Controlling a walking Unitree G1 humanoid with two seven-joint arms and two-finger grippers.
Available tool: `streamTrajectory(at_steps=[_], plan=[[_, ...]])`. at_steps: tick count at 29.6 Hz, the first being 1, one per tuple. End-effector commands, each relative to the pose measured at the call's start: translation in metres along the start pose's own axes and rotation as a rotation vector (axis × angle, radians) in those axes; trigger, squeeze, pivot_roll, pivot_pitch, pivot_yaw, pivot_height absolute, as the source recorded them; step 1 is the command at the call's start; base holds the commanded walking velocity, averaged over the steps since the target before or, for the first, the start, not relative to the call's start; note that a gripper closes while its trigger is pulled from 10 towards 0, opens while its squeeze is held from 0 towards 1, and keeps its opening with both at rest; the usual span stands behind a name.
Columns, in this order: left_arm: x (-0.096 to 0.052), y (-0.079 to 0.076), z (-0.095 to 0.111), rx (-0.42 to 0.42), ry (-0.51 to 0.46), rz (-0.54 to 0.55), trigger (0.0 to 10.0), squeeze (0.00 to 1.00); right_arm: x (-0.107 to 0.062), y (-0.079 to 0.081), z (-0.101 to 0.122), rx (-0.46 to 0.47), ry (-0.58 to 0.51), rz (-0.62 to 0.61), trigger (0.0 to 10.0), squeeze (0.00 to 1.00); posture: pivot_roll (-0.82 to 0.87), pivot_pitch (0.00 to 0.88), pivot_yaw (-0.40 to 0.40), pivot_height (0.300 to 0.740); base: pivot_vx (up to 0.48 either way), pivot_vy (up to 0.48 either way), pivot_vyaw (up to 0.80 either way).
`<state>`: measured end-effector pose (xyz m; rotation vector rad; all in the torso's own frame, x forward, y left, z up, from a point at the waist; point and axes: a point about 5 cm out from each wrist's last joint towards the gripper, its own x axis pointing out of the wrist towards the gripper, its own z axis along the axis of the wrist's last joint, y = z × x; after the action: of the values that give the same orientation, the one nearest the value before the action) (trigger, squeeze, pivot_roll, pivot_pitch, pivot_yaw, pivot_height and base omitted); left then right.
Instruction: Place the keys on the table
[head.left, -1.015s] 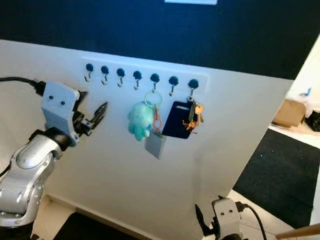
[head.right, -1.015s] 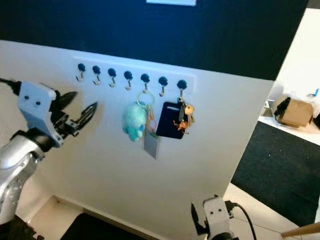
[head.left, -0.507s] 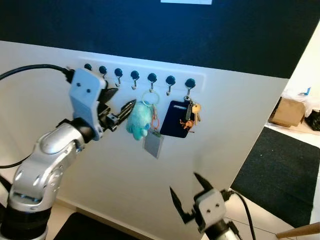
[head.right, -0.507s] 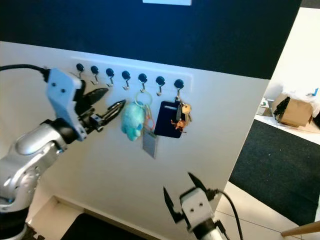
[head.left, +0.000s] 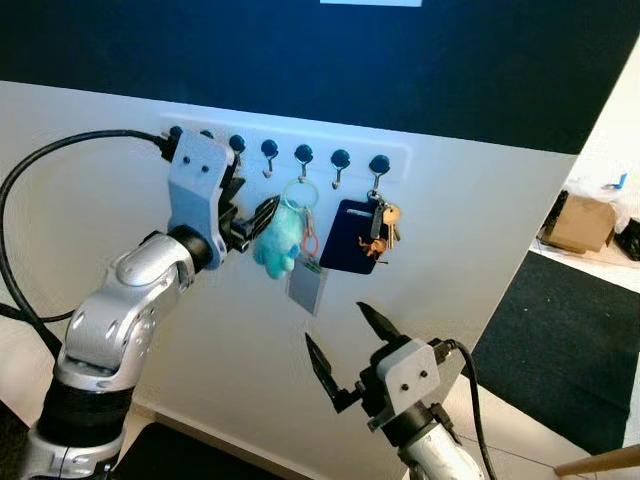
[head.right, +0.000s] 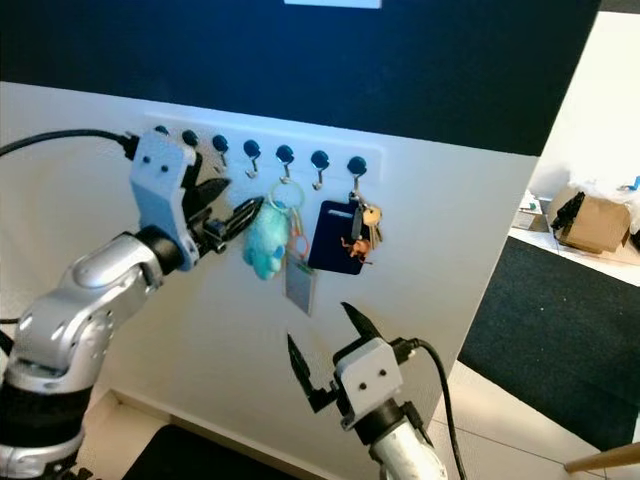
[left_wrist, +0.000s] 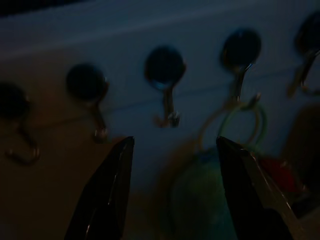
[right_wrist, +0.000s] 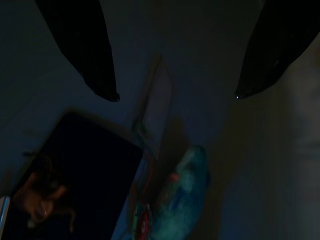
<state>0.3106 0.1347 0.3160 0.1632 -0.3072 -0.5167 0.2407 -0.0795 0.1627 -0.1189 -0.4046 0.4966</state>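
Head views show a white wall (head.left: 480, 260) with a hook rail (head.left: 300, 155). Left hand (head.left: 250, 218), wide open and empty, sits beside the teal plush (head.left: 278, 240); right hand (head.left: 345, 345) gapes empty below. Keys (head.left: 385, 230) hang on the rightmost hook. Risk: the left hand snags the plush ring instead, being nearer it.

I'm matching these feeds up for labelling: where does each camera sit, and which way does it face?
Left and right eye views: on the head, looking at the hook rail; both arms show.
Left wrist view: along the left gripper at the hooks and teal plush.
Right wrist view: along the right gripper up at the plush.
Shared: the plush.
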Motion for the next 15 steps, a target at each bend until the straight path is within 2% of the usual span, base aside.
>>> streamTrajectory(at_steps=[1,3,12,15], plan=[[0.003,-0.005,0.001,-0.042,-0.006,-0.037,10.0,0.00,0.004,0.000,0.005,0.018,-0.010,-0.005,10.0,0.00,0.04,0.103,0.047,0.740,0.000,0.000,0.00],[0.004,-0.012,0.006,-0.086,-0.022,-0.092,10.0,0.00,0.013,-0.007,0.014,0.042,-0.039,-0.048,10.0,0.00,0.04,0.100,0.052,0.740,0.000,0.000,0.00],[0.001,-0.010,0.004,-0.090,-0.009,-0.094,10.0,0.00,0.018,-0.014,0.020,0.033,-0.054,-0.070,10.0,0.00,0.05,0.099,0.048,0.740,0.000,0.000,0.00],[0.003,-0.011,0.000,-0.081,0.003,-0.076,8.7,0.00,0.019,-0.014,0.022,0.035,-0.055,-0.066,10.0,0.00,0.05,0.099,0.046,0.740,0.000,0.000,0.00]])
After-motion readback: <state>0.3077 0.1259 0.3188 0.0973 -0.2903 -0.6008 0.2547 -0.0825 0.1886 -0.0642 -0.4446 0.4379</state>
